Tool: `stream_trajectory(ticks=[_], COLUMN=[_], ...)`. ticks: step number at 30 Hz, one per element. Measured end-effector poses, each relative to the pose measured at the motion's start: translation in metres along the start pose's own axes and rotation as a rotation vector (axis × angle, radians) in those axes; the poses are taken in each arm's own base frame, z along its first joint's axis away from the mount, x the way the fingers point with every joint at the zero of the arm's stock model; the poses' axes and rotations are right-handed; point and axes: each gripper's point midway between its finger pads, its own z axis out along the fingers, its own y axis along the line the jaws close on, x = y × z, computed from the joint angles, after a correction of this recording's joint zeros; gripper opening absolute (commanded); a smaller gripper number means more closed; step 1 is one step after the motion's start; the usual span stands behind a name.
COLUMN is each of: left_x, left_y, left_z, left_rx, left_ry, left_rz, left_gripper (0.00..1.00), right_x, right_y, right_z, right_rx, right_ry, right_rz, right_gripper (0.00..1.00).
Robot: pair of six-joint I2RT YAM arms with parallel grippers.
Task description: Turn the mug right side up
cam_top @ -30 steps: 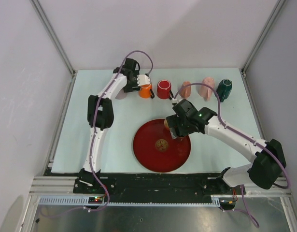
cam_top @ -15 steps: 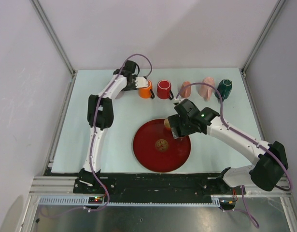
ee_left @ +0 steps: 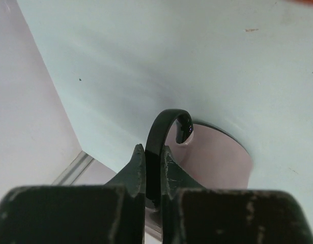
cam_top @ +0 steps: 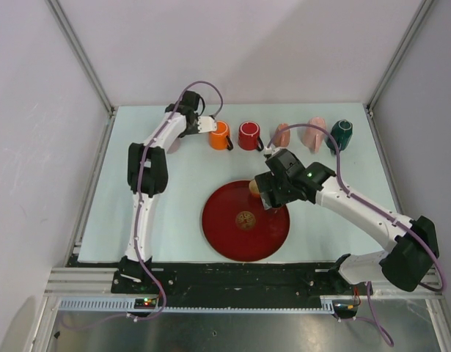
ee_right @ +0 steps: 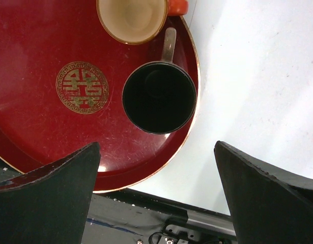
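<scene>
Two mugs found mouth-up on red plate (ee_right: 39, 132): black mug (ee_right: 159, 96), cream-lined mug (ee_right: 131, 18). Counted five more in far row: orange mug (cam_top: 220, 136), red mug (cam_top: 248, 136), two pink mugs (cam_top: 282, 135) (cam_top: 313, 134), green mug (cam_top: 341, 134). Saw left gripper (ee_left: 152, 155) pinching pale mug (ee_left: 217, 160) by handle near orange mug; right gripper (ee_right: 156, 147) wide above plate.

The top external camera sits high above and behind the arm bases. It tilts down over the whole table (cam_top: 188, 169), with the bases at 6 o'clock and the far wall at 12. The left wrist camera rides just behind the left gripper (ee_left: 152, 152), very near a black handle (ee_left: 157, 124), skimming table the overhead view shows near 11 o'clock. The right wrist camera looks straight down past the right gripper (ee_right: 157, 145), sharing the red plate (ee_right: 29, 46) and gold emblem (ee_right: 82, 87) with the overhead's centre.
</scene>
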Motion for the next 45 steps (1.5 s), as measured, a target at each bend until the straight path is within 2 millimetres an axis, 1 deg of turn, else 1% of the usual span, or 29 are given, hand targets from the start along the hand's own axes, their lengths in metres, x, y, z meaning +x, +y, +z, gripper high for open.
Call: stream_trajectory(ticks=[4, 7, 9, 12, 15, 18, 21, 26, 30, 32, 35, 38, 40, 41, 43, 44, 45], left_x=[0.004, 0.010, 0.015, 0.021, 0.028, 0.027, 0.013, -0.014, -0.035, -0.044, -0.055, -0.062, -0.065, -0.067, -0.070, -0.071, -0.073], left_y=[-0.002, 0.002, 0.006, 0.011, 0.012, 0.012, 0.011, 0.003, -0.010, -0.014, -0.021, -0.027, -0.029, -0.030, -0.032, -0.033, -0.034], left_z=[-0.002, -0.009, -0.017, -0.040, -0.075, -0.117, -0.162, -0.222, -0.264, -0.283, -0.309, -0.327, -0.334, -0.336, -0.339, -0.339, -0.341], left_rx=[0.006, 0.000, -0.006, -0.004, -0.004, 0.001, 0.017, 0.069, 0.122, 0.139, 0.166, 0.197, 0.215, 0.229, 0.256, 0.266, 0.276], left_ry=[0.011, 0.005, -0.021, -0.079, -0.137, -0.213, -0.329, -0.504, -0.615, -0.661, -0.731, -0.781, -0.803, -0.813, -0.828, -0.832, -0.839], left_rz=[-0.035, -0.156, -0.265, -0.434, -0.568, -0.676, -0.761, -0.843, -0.861, -0.859, -0.850, -0.850, -0.855, -0.858, -0.866, -0.870, -0.870], left_gripper=[0.00, 0.00, 0.00, 0.00, 0.00, 0.00, 0.00, 0.00, 0.00, 0.00, 0.00, 0.00, 0.00, 0.00, 0.00, 0.00, 0.00], right_x=[-0.010, -0.022, -0.032, -0.054, -0.075, -0.098, -0.127, -0.172, -0.210, -0.223, -0.238, -0.248, -0.252, -0.252, -0.252, -0.250, -0.249], right_y=[0.000, 0.001, 0.004, 0.014, 0.028, 0.050, 0.078, 0.118, 0.144, 0.151, 0.158, 0.163, 0.165, 0.167, 0.170, 0.173, 0.175], right_z=[-0.007, -0.019, -0.029, -0.048, -0.061, -0.068, -0.067, -0.055, -0.052, -0.053, -0.060, -0.067, -0.068, -0.068, -0.067, -0.066, -0.065], right_rx=[0.000, -0.017, -0.049, -0.140, -0.242, -0.373, -0.533, -0.767, -0.915, -0.961, -1.010, -1.046, -1.064, -1.075, -1.096, -1.113, -1.127], right_ry=[-0.031, -0.083, -0.128, -0.226, -0.309, -0.373, -0.422, -0.454, -0.478, -0.490, -0.514, -0.526, -0.527, -0.524, -0.513, -0.499, -0.492], right_rz=[0.000, 0.012, 0.025, 0.054, 0.070, 0.089, 0.115, 0.178, 0.215, 0.225, 0.224, 0.227, 0.231, 0.233, 0.233, 0.236, 0.233], right_gripper=[0.99, 0.99, 0.99, 0.99, 0.99, 0.99, 0.99, 0.99, 0.99, 1.00, 0.99, 0.99, 0.92, 0.83, 0.54, 0.30, 0.15])
